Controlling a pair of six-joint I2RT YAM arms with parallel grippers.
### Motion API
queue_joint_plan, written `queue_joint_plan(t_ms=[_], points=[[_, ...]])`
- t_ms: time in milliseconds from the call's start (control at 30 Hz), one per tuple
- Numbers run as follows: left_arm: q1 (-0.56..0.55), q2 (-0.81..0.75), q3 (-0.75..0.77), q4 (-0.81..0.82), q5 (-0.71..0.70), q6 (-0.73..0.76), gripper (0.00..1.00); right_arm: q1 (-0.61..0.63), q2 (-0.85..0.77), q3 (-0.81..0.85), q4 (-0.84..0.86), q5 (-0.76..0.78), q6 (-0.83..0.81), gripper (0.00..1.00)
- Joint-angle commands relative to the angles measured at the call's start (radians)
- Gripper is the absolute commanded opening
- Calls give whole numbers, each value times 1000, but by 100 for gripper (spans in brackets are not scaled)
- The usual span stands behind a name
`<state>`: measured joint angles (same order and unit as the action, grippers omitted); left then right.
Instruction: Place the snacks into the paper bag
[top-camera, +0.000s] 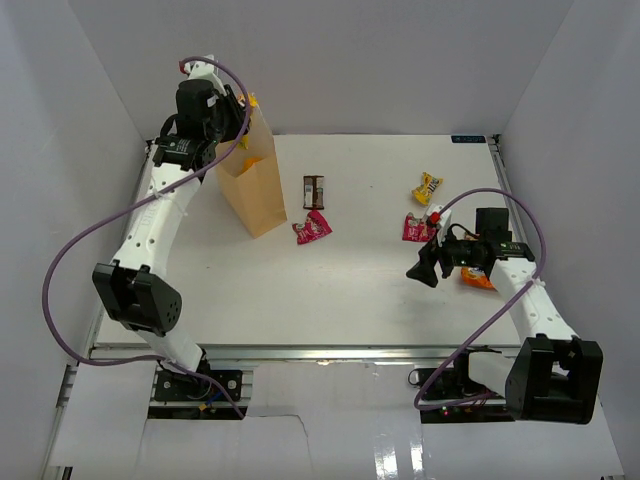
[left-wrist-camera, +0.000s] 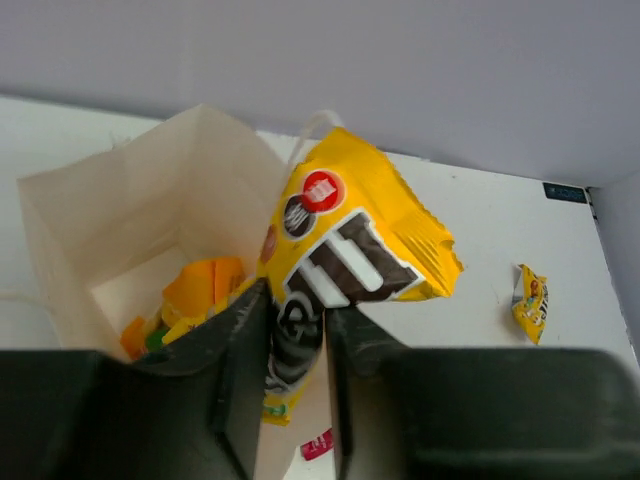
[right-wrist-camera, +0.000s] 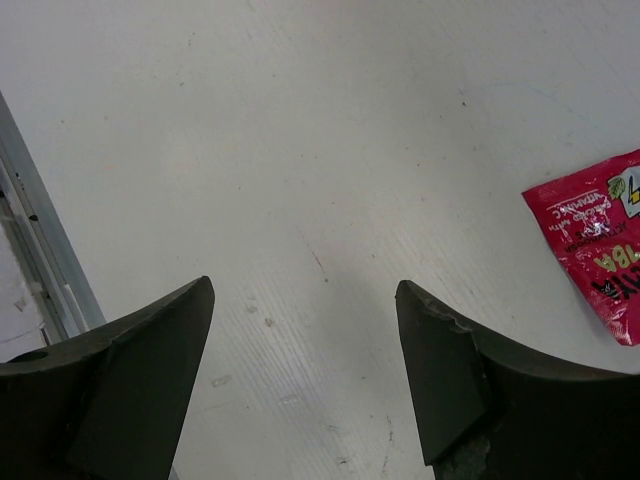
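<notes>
The paper bag (top-camera: 255, 200) stood upright at the far left of the desk (top-camera: 350, 290), its mouth open. Just above that mouth, the left fingers (left-wrist-camera: 262, 305) were pinched on the lower end of a yellow packet (left-wrist-camera: 350, 230), which stuck up beyond them, crumpled at its top. Down inside the bag lay some orange and yellow wrappers (left-wrist-camera: 200, 285).

The rest of the snacks were spread over the desk. A dark brown bar (top-camera: 315, 190) lay near the bag, with a pink-red packet (top-camera: 312, 229) just in front of it. Farther right were a second yellow packet (top-camera: 427, 187) and a red packet (top-camera: 415, 228). An orange packet (top-camera: 478, 278) lay partly under the right arm.

The right fingers (top-camera: 423, 268) were spread wide over bare desk, holding nothing, with the red packet just off to one side.
</notes>
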<state>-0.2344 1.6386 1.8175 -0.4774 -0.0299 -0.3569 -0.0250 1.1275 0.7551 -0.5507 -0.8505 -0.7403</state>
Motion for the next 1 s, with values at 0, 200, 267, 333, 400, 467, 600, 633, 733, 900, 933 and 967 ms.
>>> queue_joint_plan(t_ms=[0,200,267,333,400,467,600,633,733,900,933,967], points=[[18,0,40,-27,-48,-23,41,-6,20,38,41,39,48,79],[37,1,39,-13,8,-74,96,-6,84,92,181,290,387,76],[37,-2,54,-12,28,-80,98,-4,124,128,208,416,514,79],[37,-17,59,-12,80,-83,98,-4,170,165,242,526,577,84],[37,-55,51,-12,123,-86,98,-3,219,191,299,635,680,88],[38,-95,7,-6,182,-76,98,-1,288,223,319,703,736,92],[38,-244,-148,39,239,-74,98,0,443,334,293,801,791,95],[38,-319,-190,51,248,-80,98,0,475,387,278,811,794,95],[38,-480,-380,118,307,-122,98,-1,564,438,276,794,792,94],[38,-661,-614,148,427,-177,98,-1,649,467,278,732,791,88],[38,-683,-642,151,442,-186,98,-1,656,467,278,723,789,88],[38,-722,-667,154,456,-197,98,-1,670,463,275,717,789,87]])
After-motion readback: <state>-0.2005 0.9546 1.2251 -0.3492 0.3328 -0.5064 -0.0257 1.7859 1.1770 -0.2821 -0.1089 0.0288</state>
